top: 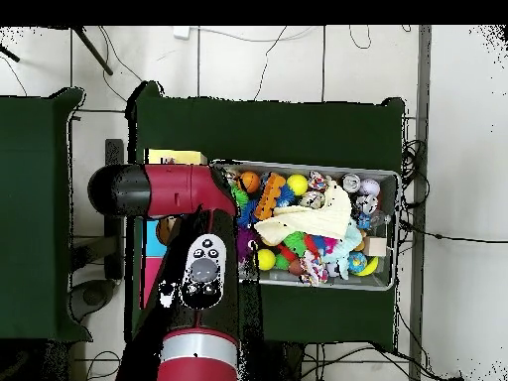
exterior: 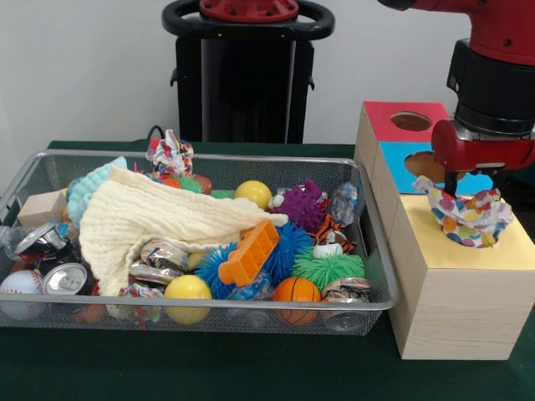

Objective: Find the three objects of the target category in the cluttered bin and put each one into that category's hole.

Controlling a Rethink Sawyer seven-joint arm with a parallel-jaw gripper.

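Can't tell finger state: the gripper (exterior: 465, 185) tips are buried in the polka-dot cloth (exterior: 468, 215). Cloth is bunched in the hole of the yellow-topped box (exterior: 456, 288), the nearest of three boxes. Second patterned cloth (exterior: 170, 155) sits on the far rim of the wire bin (exterior: 368, 288), beside the cream towel (exterior: 159, 221).

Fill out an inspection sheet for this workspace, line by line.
Surface: dark green table.
Job's things: wire mesh bin; box with yellow, blue and red tops, round holes in blue and red; patterned cloth on the yellow top.
Clutter: cream towel, cans, balls, spiky toys, orange block, wooden block.
Tool: tool directly above the cloth; open or shut cannot be told.
Cables: several on floor.
Surroundings: black stand behind table.
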